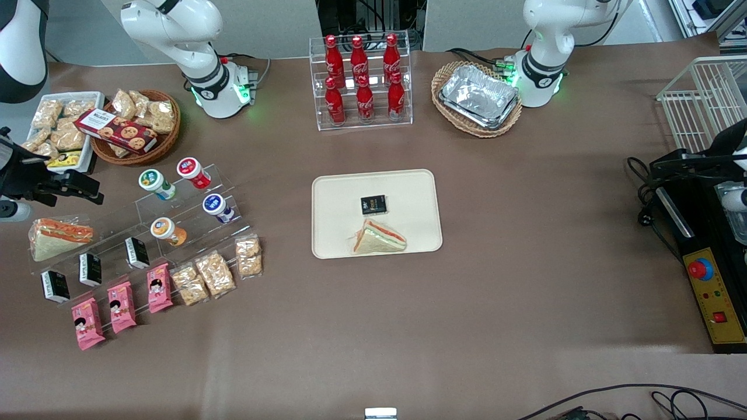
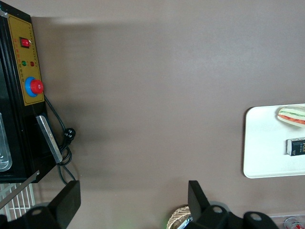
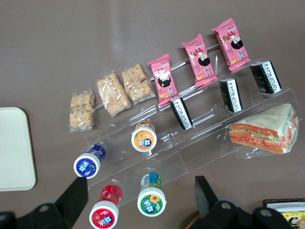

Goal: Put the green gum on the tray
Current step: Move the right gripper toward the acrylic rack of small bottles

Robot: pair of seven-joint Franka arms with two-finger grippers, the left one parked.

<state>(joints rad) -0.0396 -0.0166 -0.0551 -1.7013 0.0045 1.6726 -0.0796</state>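
Observation:
The green gum (image 1: 156, 184) lies on the top step of a clear acrylic stand (image 1: 175, 224), beside a red-lidded bottle (image 1: 193, 172). In the right wrist view the green gum (image 3: 152, 199) shows its green lid with a yellow flower mark. The cream tray (image 1: 332, 192) sits at the table's middle and holds a black packet (image 1: 373, 205) and a wrapped sandwich (image 1: 379, 238); the tray's edge (image 3: 14, 148) also shows in the right wrist view. My right gripper (image 1: 87, 188) hovers open and empty above the working arm's end of the table, apart from the gum; the gum shows between its open fingers (image 3: 140, 190).
The stand also carries a blue-lidded bottle (image 1: 217, 208), an orange-lidded bottle (image 1: 167, 231), black packets, pink packs (image 1: 122, 306) and snack bags. A sandwich (image 1: 58, 236) lies on it. A cola rack (image 1: 362, 81) and a basket of foil trays (image 1: 477, 98) stand farther from the front camera.

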